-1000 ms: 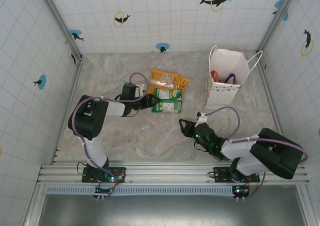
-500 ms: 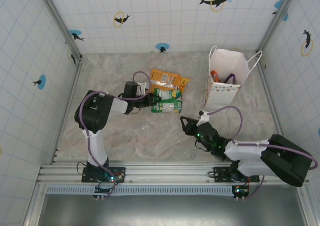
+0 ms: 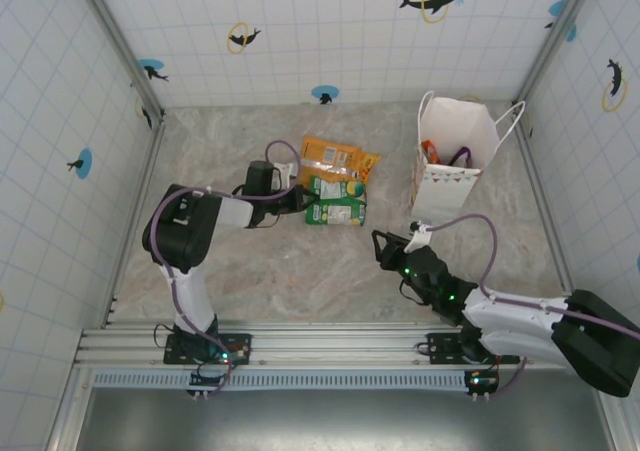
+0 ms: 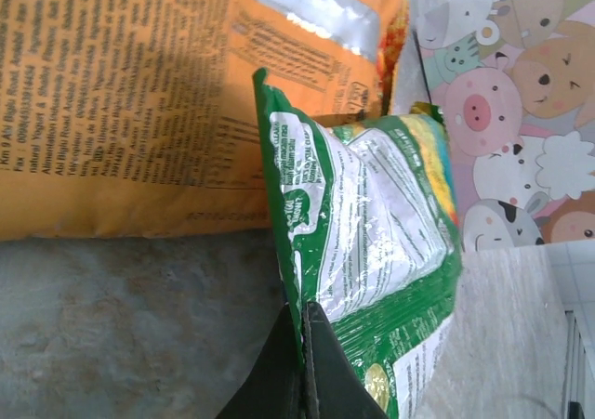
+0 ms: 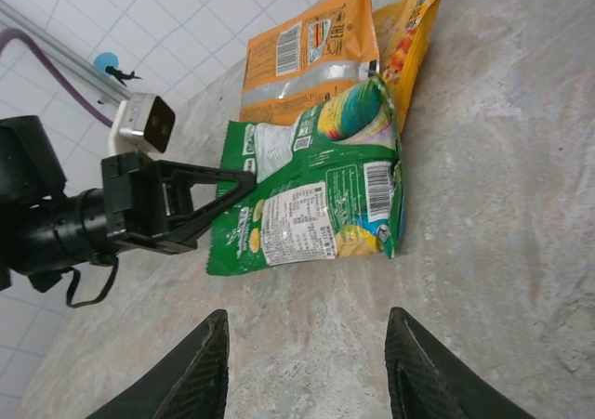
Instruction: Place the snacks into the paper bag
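Observation:
A green snack packet (image 3: 336, 212) lies mid-table, and my left gripper (image 3: 301, 205) is shut on its left edge. In the left wrist view the black jaws pinch the packet's (image 4: 372, 224) seam at my left gripper (image 4: 305, 321). An orange packet and a yellow packet lie just behind it. The white paper bag (image 3: 455, 131) stands upright at the back right, with red and purple items inside. My right gripper (image 3: 385, 246) is open and empty, low over bare table in front of the green packet (image 5: 316, 210).
In the right wrist view my left gripper (image 5: 228, 187) reaches in from the left, and the orange and yellow packets (image 5: 311, 52) lie beyond. The bag's cartoon-printed side (image 4: 507, 112) rises behind the green packet. Tiled walls enclose the table (image 3: 250, 271) on three sides.
My right arm has stretched out and its gripper has slid a little to the right and nearer. My left gripper has closed on the green packet while its elbow has shifted.

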